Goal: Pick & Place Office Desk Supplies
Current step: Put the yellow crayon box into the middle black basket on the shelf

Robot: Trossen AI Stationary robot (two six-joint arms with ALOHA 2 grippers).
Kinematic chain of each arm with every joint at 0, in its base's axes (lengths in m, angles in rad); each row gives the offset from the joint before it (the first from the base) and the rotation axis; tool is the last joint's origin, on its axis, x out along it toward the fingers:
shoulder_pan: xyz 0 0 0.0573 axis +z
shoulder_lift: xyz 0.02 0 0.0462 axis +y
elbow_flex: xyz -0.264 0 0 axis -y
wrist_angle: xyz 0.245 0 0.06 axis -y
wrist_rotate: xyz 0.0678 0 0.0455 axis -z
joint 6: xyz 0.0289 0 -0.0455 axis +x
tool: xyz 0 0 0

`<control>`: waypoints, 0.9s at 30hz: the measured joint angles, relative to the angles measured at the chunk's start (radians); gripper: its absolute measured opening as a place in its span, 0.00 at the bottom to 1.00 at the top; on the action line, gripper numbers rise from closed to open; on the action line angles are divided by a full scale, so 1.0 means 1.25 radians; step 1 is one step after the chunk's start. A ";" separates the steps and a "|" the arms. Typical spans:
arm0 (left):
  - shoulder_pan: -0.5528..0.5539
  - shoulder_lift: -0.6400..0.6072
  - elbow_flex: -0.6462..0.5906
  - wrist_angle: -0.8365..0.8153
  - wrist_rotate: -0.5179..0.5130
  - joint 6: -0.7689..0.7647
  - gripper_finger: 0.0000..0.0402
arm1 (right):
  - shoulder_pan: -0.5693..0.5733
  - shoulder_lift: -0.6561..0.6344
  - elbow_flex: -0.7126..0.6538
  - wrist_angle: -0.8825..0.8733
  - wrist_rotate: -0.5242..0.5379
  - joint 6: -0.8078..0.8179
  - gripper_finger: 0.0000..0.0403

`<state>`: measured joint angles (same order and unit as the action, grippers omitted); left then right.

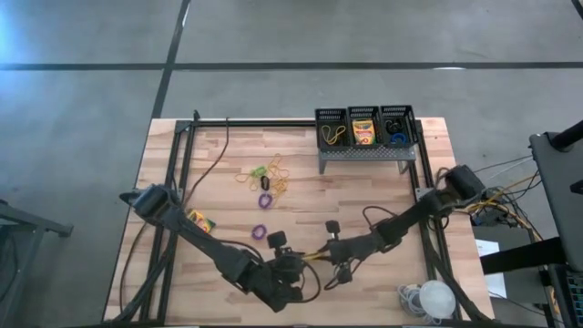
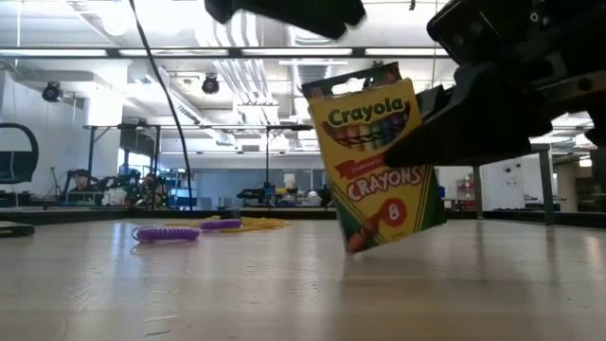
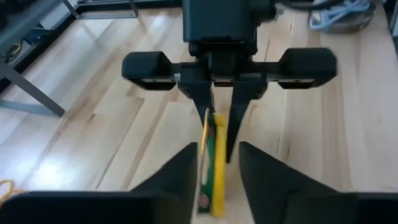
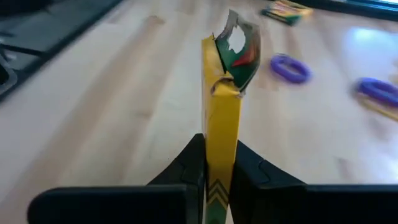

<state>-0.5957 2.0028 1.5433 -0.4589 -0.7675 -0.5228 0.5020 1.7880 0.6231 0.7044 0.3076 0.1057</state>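
Observation:
A yellow-and-green crayon box [image 2: 379, 161] stands on end near the table's near edge, between both grippers [image 1: 314, 259]. My right gripper [image 4: 219, 143] comes in from the right and is shut on it. My left gripper [image 3: 219, 152] is open, with a finger on either side of the same box; I cannot tell whether it touches. A second crayon box [image 1: 200, 220] lies flat at the left. Yellow rubber bands and small rings [image 1: 269, 175] lie mid-table, with purple rings [image 1: 260, 232] nearer. Three black mesh bins [image 1: 364, 126] sit on the grey stand. My right gripper pinches the crayon box across its two broad faces at the narrow side edge [image 4: 219, 168], about mid-height. The fingers [image 2: 421, 137] come roughly level from the table's right. The box stands upright, slightly tilted, torn top flap [image 4: 236, 40] up. Whether its lower corner [image 2: 356, 248] touches the table, I cannot tell.
The grey perforated stand [image 1: 364, 153] holds the bins at the far right; they contain rubber bands, a crayon box and rings. Loose cables and a white object [image 1: 428, 297] lie at the near right corner. Bare wood lies between the pile and the stand.

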 joint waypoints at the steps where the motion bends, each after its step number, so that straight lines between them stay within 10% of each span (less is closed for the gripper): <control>1: 0.000 -0.010 0.000 -0.010 0.000 0.000 0.34 | 0.004 -0.019 0.000 -0.033 0.023 0.000 0.08; 15: -0.002 -0.027 -0.191 0.181 -0.103 -0.057 0.40 | 0.074 -0.440 0.022 -0.529 0.219 0.125 0.07; 27: 0.007 -0.028 -0.398 0.601 -0.105 0.018 0.40 | -0.170 -0.558 0.503 -1.392 0.264 0.274 0.07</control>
<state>-0.5873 1.9680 1.0459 0.2918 -0.8983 -0.5002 0.2898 1.0904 1.2523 -1.0353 0.6375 0.4482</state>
